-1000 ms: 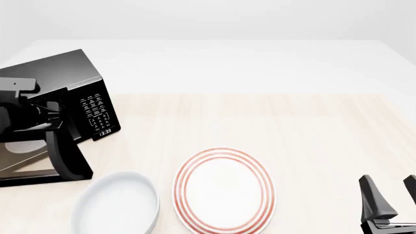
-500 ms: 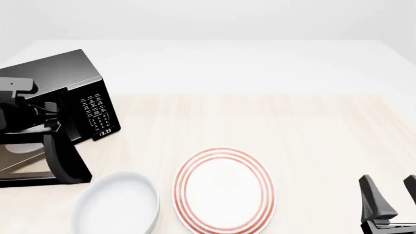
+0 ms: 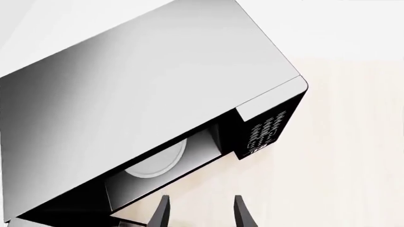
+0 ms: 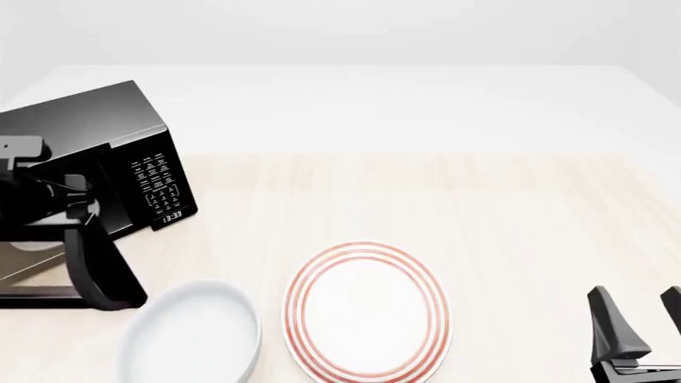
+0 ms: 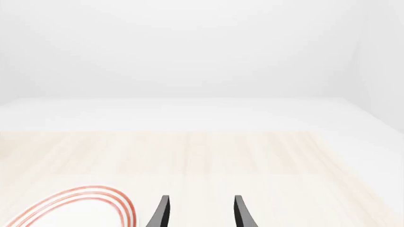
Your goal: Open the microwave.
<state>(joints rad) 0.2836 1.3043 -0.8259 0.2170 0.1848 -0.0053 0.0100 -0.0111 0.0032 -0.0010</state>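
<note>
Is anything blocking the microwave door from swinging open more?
Nothing visible blocks it. The glossy black microwave already has its dark door swung out toward the camera. The white bowl sits close beside the door's edge, not touching. The left end effector is open, holding nothing.

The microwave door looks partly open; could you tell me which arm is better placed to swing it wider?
The left. Its gripper is open right at the microwave, beside the swung-out door, with the cavity in its wrist view. The right gripper sits open at the table's opposite side, past the striped plate.
</note>
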